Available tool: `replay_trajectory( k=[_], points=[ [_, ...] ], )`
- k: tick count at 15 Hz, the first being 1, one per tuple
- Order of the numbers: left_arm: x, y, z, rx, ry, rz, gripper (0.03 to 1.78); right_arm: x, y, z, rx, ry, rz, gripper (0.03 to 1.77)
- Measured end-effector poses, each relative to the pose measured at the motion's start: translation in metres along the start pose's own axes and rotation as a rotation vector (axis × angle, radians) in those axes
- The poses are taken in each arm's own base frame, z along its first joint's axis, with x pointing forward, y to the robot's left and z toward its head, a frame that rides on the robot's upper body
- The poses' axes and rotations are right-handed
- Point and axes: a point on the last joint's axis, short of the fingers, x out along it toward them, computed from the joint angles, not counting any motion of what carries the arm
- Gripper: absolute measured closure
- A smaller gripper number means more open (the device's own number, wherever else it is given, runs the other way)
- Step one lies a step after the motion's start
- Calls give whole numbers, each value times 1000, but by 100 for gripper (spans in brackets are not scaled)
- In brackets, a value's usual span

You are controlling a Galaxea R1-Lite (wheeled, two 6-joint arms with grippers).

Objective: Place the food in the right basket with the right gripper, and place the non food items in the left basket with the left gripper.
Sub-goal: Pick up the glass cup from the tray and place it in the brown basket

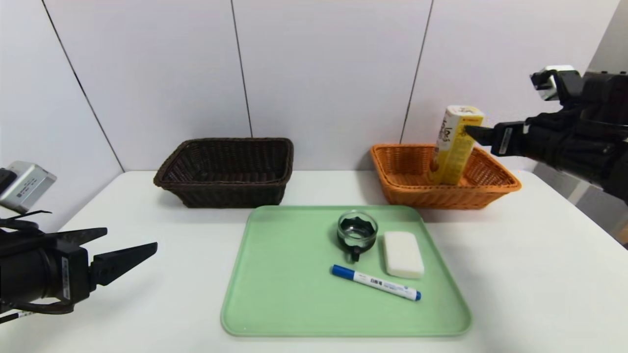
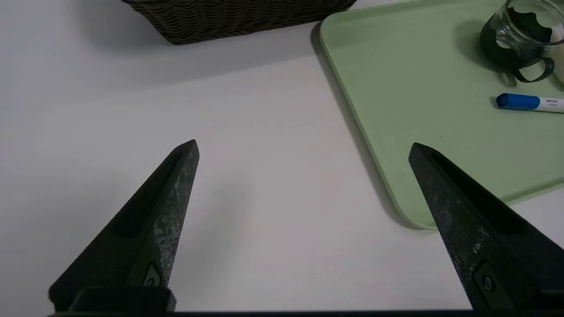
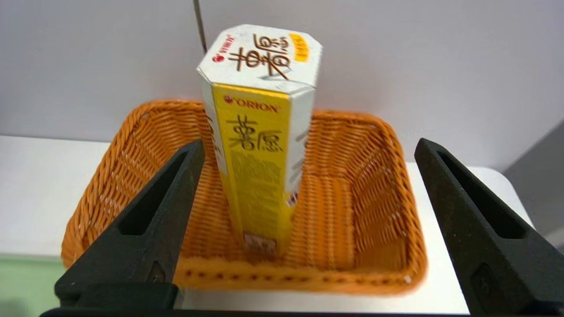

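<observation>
The food, a tall yellow snack box (image 1: 454,147) (image 3: 257,145), stands upright and slightly tilted inside the orange right basket (image 1: 495,184) (image 3: 352,211). My right gripper (image 1: 468,131) (image 3: 308,144) is open just beside the box's top, with its fingers clear of the box. The non food items lie on the green tray (image 1: 284,274): a glass cup (image 1: 357,230) (image 2: 520,39), a white sponge block (image 1: 403,254) and a blue-capped marker (image 1: 375,282) (image 2: 528,102). The dark left basket (image 1: 223,141) (image 2: 233,17) holds nothing. My left gripper (image 1: 131,238) (image 2: 303,144) hangs open and empty over the table, left of the tray.
Both baskets stand against the white back wall. The tray (image 2: 418,110) sits in front of them at the table's middle. Bare white tabletop lies between my left gripper and the tray's left edge. The table's right edge runs just past the orange basket.
</observation>
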Motion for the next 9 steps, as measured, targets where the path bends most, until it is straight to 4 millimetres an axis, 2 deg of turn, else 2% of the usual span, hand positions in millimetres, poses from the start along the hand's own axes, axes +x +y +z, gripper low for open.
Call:
replay_trajectory(
  k=[3,9],
  points=[
    [-1,0,0,-18,-5,2,12,-36,-9,7,25,59,-10,13],
    [2,0,5,-7,-37,-15,12,-121,-10,-3,69,226,25,11]
  ],
)
